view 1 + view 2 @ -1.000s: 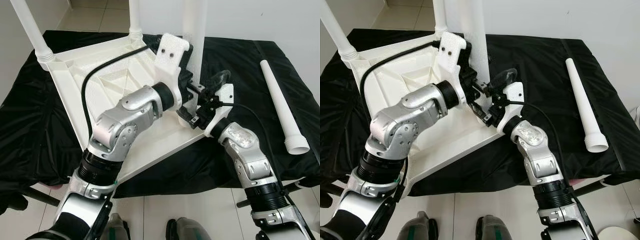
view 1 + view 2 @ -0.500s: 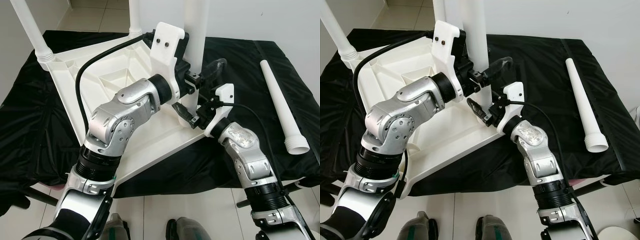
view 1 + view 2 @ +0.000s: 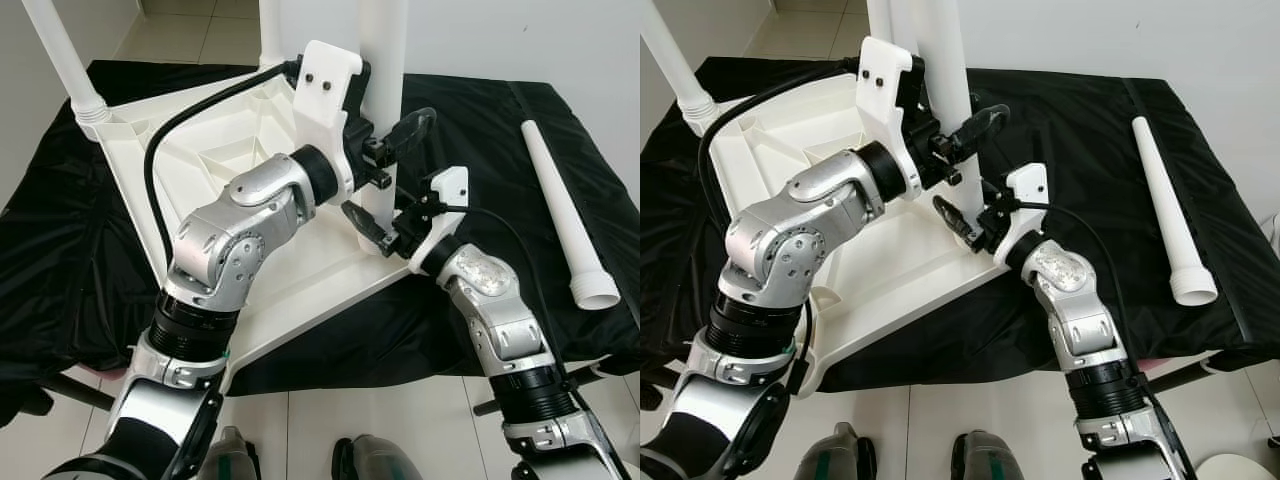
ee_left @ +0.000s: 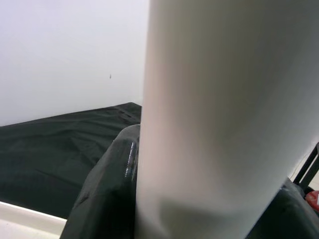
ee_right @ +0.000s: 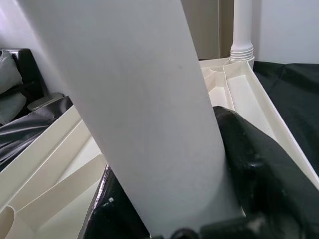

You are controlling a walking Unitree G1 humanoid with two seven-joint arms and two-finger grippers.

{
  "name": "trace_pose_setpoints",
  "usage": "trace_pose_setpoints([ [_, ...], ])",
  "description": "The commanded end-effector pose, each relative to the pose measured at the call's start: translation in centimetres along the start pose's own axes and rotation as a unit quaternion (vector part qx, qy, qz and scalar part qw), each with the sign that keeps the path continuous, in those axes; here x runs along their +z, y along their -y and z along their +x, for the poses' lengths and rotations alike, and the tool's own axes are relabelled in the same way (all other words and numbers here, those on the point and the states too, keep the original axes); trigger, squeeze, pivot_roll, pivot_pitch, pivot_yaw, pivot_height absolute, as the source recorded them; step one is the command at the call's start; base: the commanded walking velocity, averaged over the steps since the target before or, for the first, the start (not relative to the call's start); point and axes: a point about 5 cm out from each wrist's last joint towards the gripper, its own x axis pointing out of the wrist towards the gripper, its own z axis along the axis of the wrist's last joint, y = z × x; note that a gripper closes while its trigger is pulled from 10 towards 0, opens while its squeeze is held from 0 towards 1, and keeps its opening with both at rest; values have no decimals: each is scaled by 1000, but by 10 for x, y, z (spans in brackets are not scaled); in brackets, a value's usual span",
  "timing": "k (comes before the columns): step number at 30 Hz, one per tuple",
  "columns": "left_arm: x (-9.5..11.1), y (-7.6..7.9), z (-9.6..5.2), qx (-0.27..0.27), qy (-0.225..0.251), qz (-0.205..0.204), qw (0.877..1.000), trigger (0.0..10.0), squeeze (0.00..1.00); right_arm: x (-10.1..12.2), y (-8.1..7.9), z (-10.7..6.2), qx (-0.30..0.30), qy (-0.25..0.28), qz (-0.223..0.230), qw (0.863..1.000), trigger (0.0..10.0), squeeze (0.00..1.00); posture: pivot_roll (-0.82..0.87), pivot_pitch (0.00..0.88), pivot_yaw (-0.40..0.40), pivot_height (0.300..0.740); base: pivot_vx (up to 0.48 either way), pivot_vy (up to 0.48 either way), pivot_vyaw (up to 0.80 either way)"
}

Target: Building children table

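Surface: a black cloth [image 3: 90,250] covered a low table on a white tiled floor [image 3: 400,420], with a white wall [image 3: 520,40] behind.
Nearby: a loose white leg [image 3: 565,215] lay on the cloth to the right, well apart from both arms, wide end toward the robot.
Tabletop: white plastic, upside down [image 3: 230,150], its ribbed underside facing up, tilted across the cloth.
Fitted legs: two stood upright at the far corners [image 3: 60,55].
Near leg: thick, white, upright at the near corner [image 3: 383,60].
Left gripper: [image 3: 395,135] fingers spread around this leg, higher up.
Right gripper: [image 3: 375,222] fingers spread around the leg's base, close to the tabletop corner.
In the way: the left forearm crossed over the tabletop.
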Motion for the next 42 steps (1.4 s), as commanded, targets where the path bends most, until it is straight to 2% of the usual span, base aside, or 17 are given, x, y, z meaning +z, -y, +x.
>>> trace_pose_setpoints([
  [1, 4, 4, 3, -14, 10, 0, 1000, 0, 0, 1, 7, 0, -23, -4, 6, 1000, 10000, 0, -97, 44, -23, 740, 0, 0, 0],
  [2, 4, 4, 3, -14, 10, 0, 1000, 0, 0, 1, 7, 0, -23, -4, 6, 1000, 10000, 0, -97, 44, -23, 740, 0, 0, 0],
  [3, 5, 1, 4, 4, 7, 0, 1000, 10000, 0, 0, 10, 1, -31, -7, 24, 999, 10000, 1000, -98, 44, -23, 740, 0, 0, 0],
  [7, 8, -6, 7, 40, 8, 2, 999, 10000, 0, 1, 17, 3, -62, -7, 35, 997, 10000, 1000, -96, 33, -28, 740, 0, 0, 0],
  [8, 10, -10, 8, 65, 9, 12, 998, 10000, 0, 1, 20, 5, -83, -6, 32, 996, 10000, 1000, -94, 29, -32, 740, 0, 0, 0],
  [10, 10, -10, 8, 65, 9, 12, 998, 10000, 0, 1, 20, 5, -83, -6, 32, 996, 10000, 1000, -94, 29, -32, 740, 0, 0, 0],
  [12, 13, -15, 12, 106, 9, 34, 994, 10000, 0, 2, 24, 10, -120, -4, 25, 993, 10000, 1000, -90, 21, -36, 740, 0, 0, 0],
  [15, 14, -17, 14, 127, 4, 50, 991, 10000, 0, 3, 24, 13, -133, -2, 23, 991, 10000, 1000, -88, 17, -37, 740, 0, 0, 0],
  [16, 16, -19, 16, 149, 1, 69, 986, 10000, 0, 4, 23, 17, -145, 2, 18, 989, 10000, 1000, -87, 13, -40, 740, 0, 0, 0],
  [18, 16, -19, 16, 149, 1, 69, 986, 10000, 0, 4, 23, 17, -145, 2, 18, 989, 10000, 1000, -87, 13, -40, 740, 0, 0, 0],
  [19, 17, -21, 20, 172, -1, 86, 981, 10000, 0, 5, 20, 23, -158, 4, 15, 987, 10000, 549, -88, 7, -42, 740, 0, 0, 0],
  [20, 18, -22, 23, 195, 1, 99, 976, 10000, 0, 6, 16, 31, -174, 3, 8, 985, 10000, 0, -88, 3, -44, 740, 0, 0, 0],
  [25, 19, -29, 29, 256, 11, 98, 962, 10000, 0, 5, 6, 49, -232, -22, -38, 972, 10000, 0, -88, 0, -47, 740, 0, 0, 0],
  [29, 19, -34, 30, 273, 13, 92, 957, 10000, 0, 4, 3, 54, -244, -27, -47, 968, 10000, 0, -89, 0, -48, 740, 0, 0, 0],
  [31, 21, -40, 30, 302, 23, 72, 950, 10000, 0, 3, 0, 64, -282, -26, -53, 958, 10000, 0, -89, 0, -48, 740, 0, 0, 0],
  [38, 29, -37, 35, 306, 39, 61, 949, 10000, 0, 3, -9, 76, -320, -8, -26, 947, 10000, 0, -72, 0, -56, 740, 0, 0, 0],
  [42, 33, -34, 37, 303, 48, 63, 950, 10000, 0, -1, -13, 78, -328, -13, -28, 944, 10000, 0, -62, 0, -63, 740, 0, 0, 0],
])
